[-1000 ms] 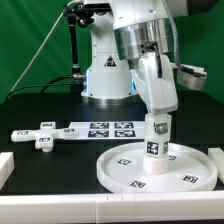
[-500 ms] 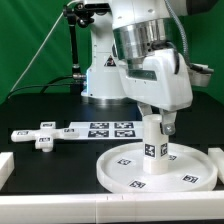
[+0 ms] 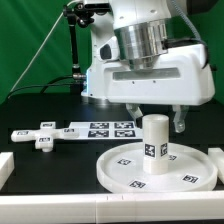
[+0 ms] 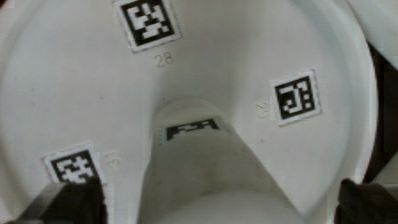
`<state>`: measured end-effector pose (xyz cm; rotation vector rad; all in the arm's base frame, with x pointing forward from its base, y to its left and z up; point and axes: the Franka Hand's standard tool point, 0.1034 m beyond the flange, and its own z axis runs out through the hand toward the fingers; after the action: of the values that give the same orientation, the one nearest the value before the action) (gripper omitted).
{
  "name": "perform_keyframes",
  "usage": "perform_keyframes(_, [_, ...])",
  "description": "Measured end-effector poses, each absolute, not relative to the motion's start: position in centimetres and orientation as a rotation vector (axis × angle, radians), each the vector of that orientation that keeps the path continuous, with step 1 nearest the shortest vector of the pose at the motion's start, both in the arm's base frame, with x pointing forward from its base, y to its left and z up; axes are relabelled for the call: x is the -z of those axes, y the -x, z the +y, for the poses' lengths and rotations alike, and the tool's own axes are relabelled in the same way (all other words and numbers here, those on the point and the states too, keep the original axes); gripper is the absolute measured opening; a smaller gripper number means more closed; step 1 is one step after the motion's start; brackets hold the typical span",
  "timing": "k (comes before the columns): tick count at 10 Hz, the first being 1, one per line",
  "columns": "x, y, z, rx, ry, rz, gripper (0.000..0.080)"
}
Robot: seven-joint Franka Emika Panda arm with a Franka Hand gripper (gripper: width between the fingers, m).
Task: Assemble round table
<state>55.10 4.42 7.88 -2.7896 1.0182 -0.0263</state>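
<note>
White plastic is seen throughout the kit: the round disc (image 3: 112,172) is laid flat near the counter's front edge, toward the corner on the exterior view's right. The short cylinder leg (image 3: 154,146) is stood upright on its middle, while the cross-bar foot (image 3: 38,136) is found by the edge on the exterior view's left, well apart from both. The gripper (image 3: 156,121) is held astride the leg's top with its jaws spread wide, a gap is seen at each side, and nothing is gripped.

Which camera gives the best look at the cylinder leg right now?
The exterior view: the leg stands upright on the round disc, seen whole from the side. The wrist view looks down along its length, so it appears foreshortened there.
</note>
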Motion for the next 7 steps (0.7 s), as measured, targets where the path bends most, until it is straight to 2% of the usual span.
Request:
perform_keyframes(2, [-8.14,-55.57,4.89,0.025,2.918,0.652,0.0649])
perform_keyframes(7, [-7.95,-55.47,4.63,0.067,3.012,0.074,0.0649])
